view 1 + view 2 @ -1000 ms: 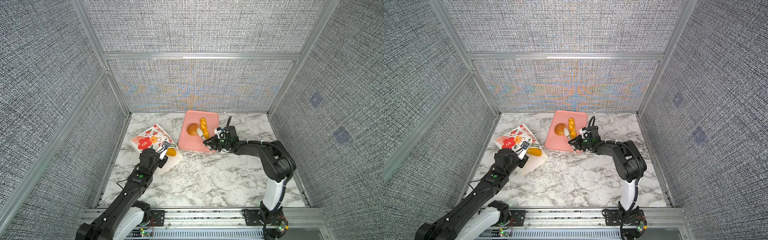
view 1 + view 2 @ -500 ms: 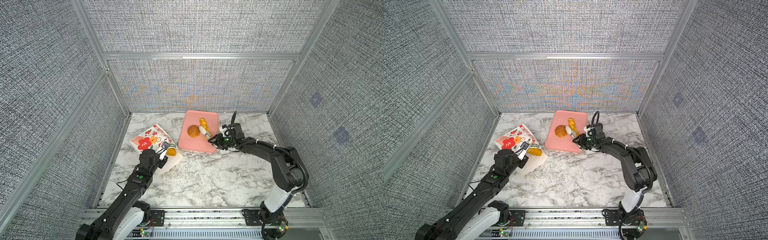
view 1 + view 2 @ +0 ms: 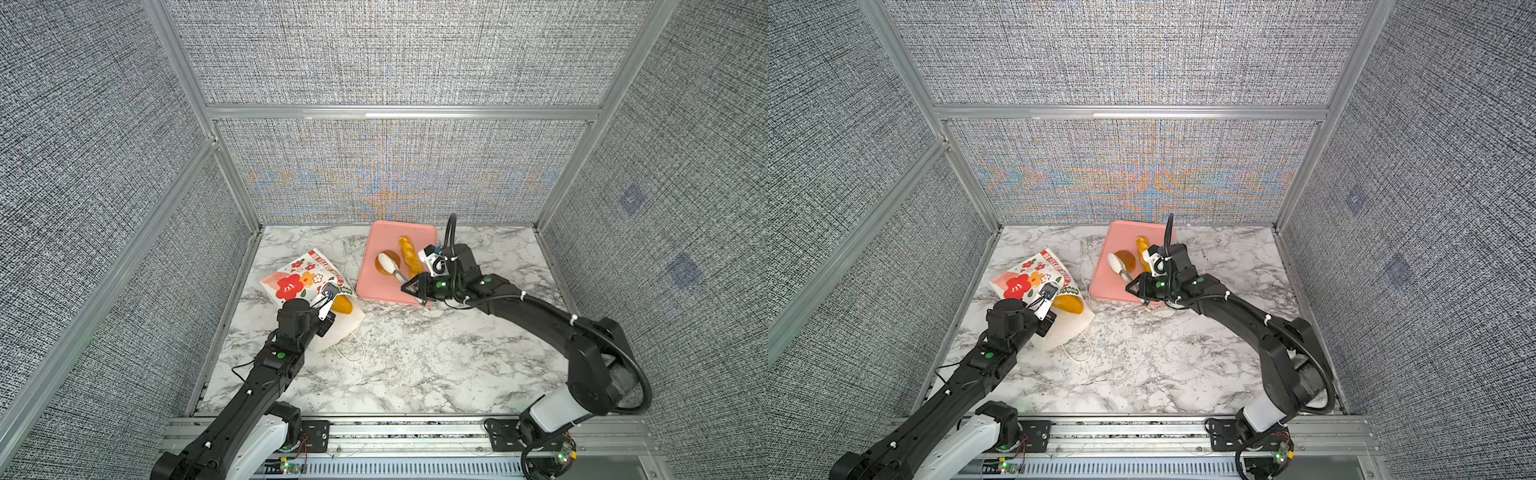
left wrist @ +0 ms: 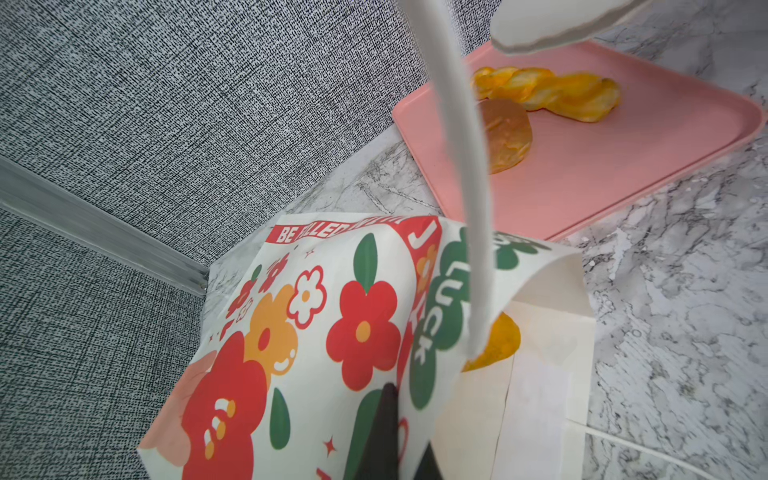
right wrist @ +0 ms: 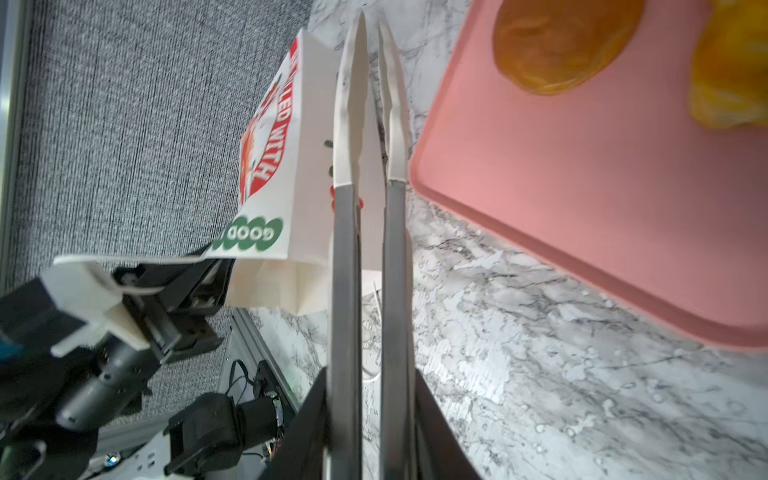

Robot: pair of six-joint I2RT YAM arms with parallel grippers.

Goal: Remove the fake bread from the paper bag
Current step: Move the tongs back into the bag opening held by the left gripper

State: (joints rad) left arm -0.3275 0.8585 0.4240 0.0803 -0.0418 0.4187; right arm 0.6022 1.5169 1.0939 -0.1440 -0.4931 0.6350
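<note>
As I read both top views, left arm: stretched from the front-left base to the paper bag (image 3: 297,282), wrist at the bag's mouth.
left gripper (image 3: 329,309): clamped on the bag's upper edge, holding that panel up off the lower one.
paper bag: on its side on the marble table (image 3: 415,357), just left of the pink tray (image 3: 374,289), cord handle loose on the table.
fake bread: one yellow piece (image 3: 343,304) inside the bag's mouth; round bun (image 4: 507,137) and twisted stick (image 4: 552,93) on the tray.
right arm: reaches from the front-right base, gripper raised well above the table, wrist over the tray's front edge.
right gripper (image 3: 417,289): closed around the tongs (image 5: 347,249).
tongs: tips nearly together, nothing between them; I see the white tip over the bun.
</note>
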